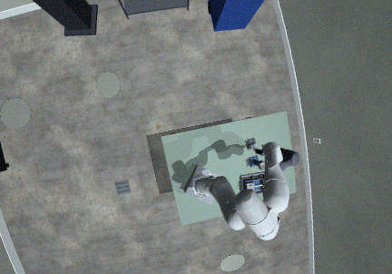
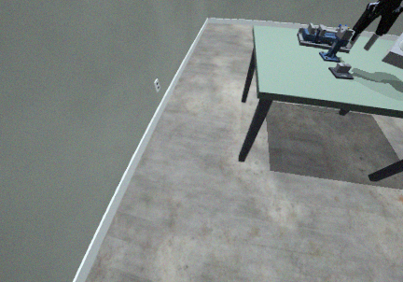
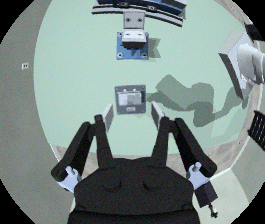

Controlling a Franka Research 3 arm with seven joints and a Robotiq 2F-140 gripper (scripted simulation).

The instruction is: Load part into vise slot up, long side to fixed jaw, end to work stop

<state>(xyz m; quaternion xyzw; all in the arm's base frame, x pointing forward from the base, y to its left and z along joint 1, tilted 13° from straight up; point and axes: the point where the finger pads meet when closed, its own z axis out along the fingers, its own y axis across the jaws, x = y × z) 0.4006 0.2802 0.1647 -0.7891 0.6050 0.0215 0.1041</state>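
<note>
pale green worktop (image 1: 272,124) (image 2: 289,73) (image 3: 73,65) by a grey wall. part (image 1: 250,141) (image 2: 343,66) (image 3: 129,98) sits on its plate (image 2: 334,73) (image 3: 141,108). claw (image 2: 370,25) (image 3: 132,109) spread, holding nothing. if descending off-centre, one finger could strike the part and knock it askew; slot direction can't be told.

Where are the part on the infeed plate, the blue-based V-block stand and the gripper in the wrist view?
Part (image 3: 129,98): wrist view, on its upper face.
V-block stand (image 3: 132,56): wrist view, on its blue base.
Gripper (image 3: 132,109): wrist view, midway between its fingertips.
</note>
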